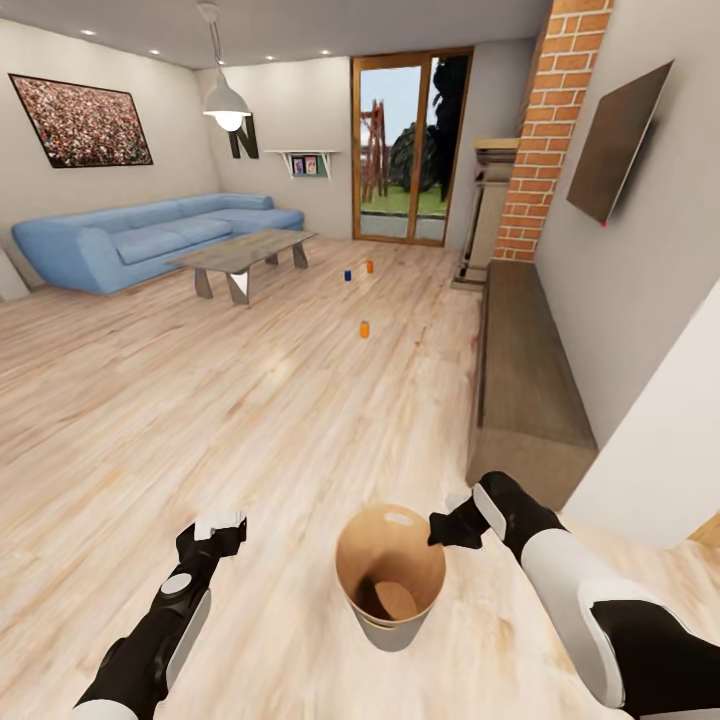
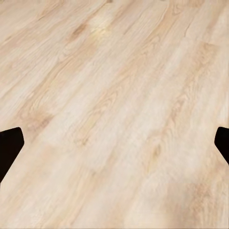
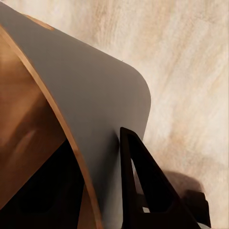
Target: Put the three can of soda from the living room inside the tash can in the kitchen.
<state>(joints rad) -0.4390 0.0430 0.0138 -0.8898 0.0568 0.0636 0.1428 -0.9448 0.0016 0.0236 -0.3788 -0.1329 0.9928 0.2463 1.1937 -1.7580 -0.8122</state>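
Head view: we see the living room whole, with the blue sofa (image 1: 150,240), the low grey table (image 1: 243,255), the brick column (image 1: 548,120), the glass doors (image 1: 410,145) and both arms reaching over the plank floor (image 1: 200,400).
Soda cans: we count three, all upright on the floor well ahead of us; a blue can (image 1: 347,274) and an orange can (image 1: 369,266) stand near each other beside the table, and a second orange can (image 1: 364,329) stands nearer to us, apart from them.
Trash can: one tan bin (image 1: 390,577), held up between the two arms, its mouth open toward the head camera.
Right gripper (image 1: 447,527): at the bin's rim; the right wrist view adds what the head view lacks, one dark finger (image 3: 143,186) pressed on the bin's grey outer wall (image 3: 95,109) and the brown inside beyond the rim, so we read it as clamped on the rim.
Left gripper (image 1: 218,527): holds nothing; the left wrist view shows bare planks (image 2: 114,114) between two dark fingertips (image 2: 9,145) set wide apart.
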